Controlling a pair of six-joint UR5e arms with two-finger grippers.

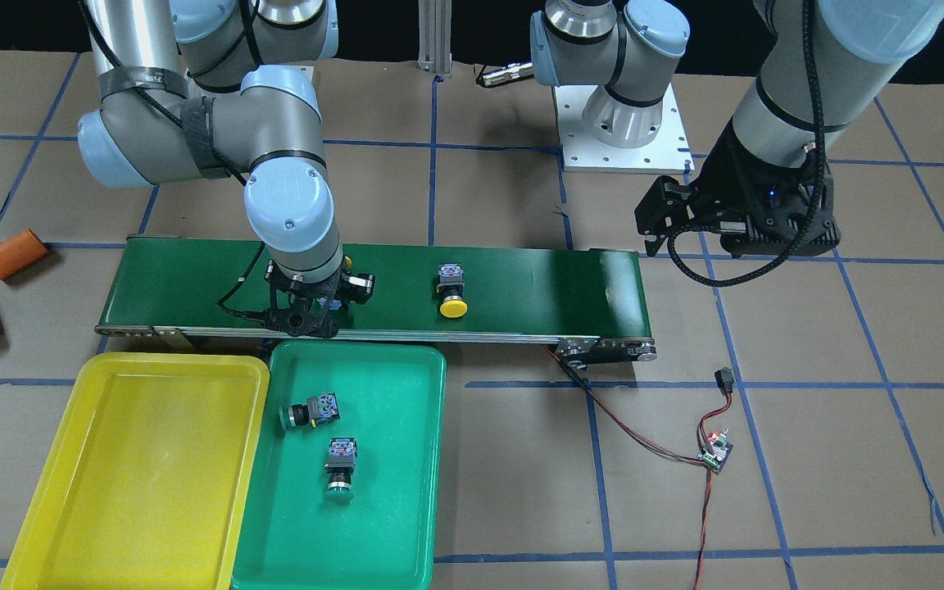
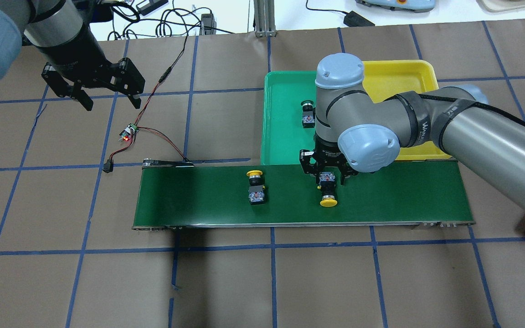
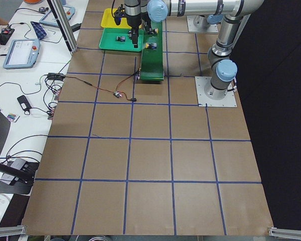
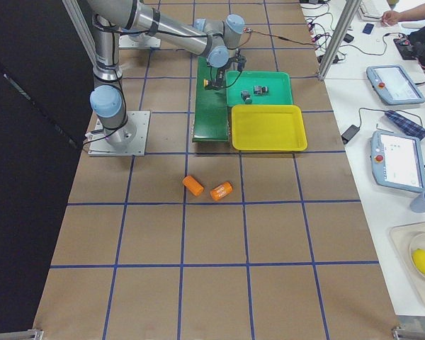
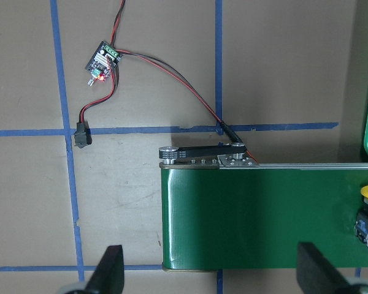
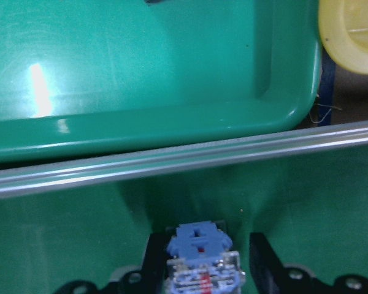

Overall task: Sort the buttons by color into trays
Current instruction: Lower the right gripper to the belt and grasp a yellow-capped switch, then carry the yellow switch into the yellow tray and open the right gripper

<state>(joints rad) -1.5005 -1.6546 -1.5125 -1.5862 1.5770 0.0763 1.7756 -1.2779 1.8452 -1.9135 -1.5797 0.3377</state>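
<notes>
On the green belt (image 2: pixel 390 200), the right hand (image 2: pixel 329 179) is open around a yellow button (image 2: pixel 329 200); squeeze its sides evenly.

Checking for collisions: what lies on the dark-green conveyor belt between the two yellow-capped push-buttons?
Nothing: the overhead view shows bare belt between the free button and the button inside the right gripper.
</notes>
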